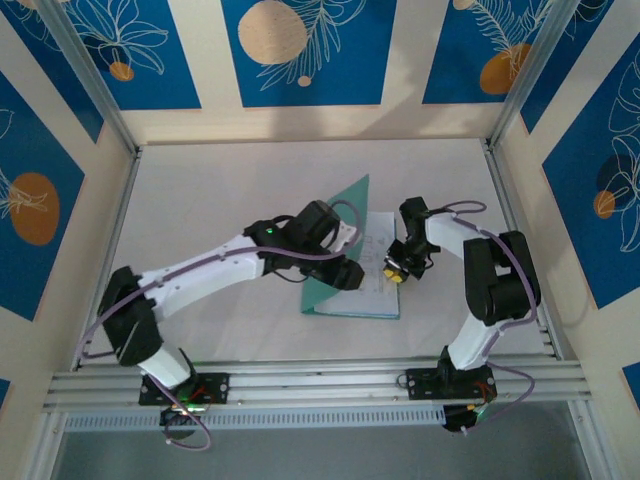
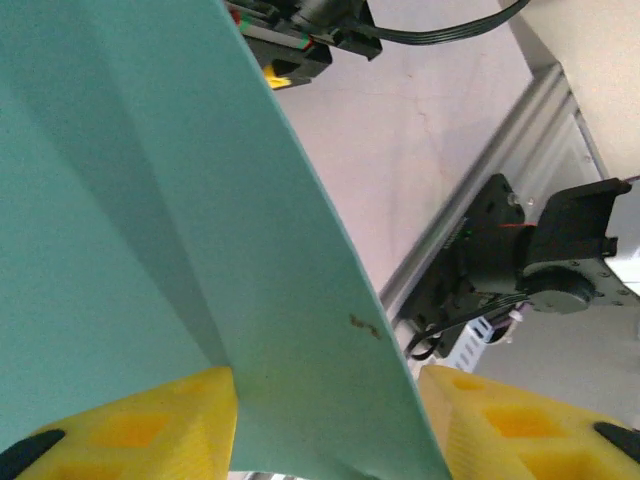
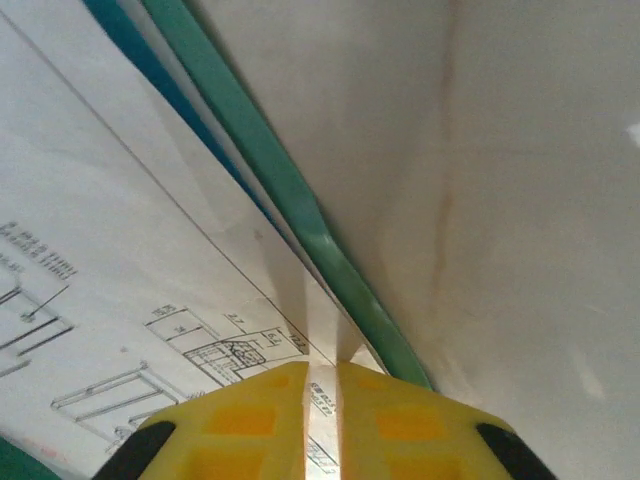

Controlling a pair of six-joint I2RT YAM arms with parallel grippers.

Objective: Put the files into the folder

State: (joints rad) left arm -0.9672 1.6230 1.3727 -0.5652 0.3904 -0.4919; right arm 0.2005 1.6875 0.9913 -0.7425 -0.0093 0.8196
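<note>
The teal folder (image 1: 352, 205) lies open mid-table with its cover tilted up. My left gripper (image 1: 345, 238) is at that raised cover. In the left wrist view the cover (image 2: 200, 200) runs between the two yellow fingers, against the left pad (image 2: 150, 425), and the left gripper (image 2: 330, 420) stands open around it. The white printed files (image 1: 375, 285) lie on the folder's lower leaf. My right gripper (image 1: 392, 270) is at their right edge. Close up, the right gripper (image 3: 322, 390) is slightly open around a raised crease of the files (image 3: 120, 220), beside the folder's green edge (image 3: 290, 200).
A bright blue sheet edge (image 3: 120, 30) shows under the paper. The white table (image 1: 230, 190) stretches back and left to the patterned walls. An aluminium rail (image 1: 320, 380) runs along the near edge, with the right arm's base (image 2: 560, 250) close to the folder.
</note>
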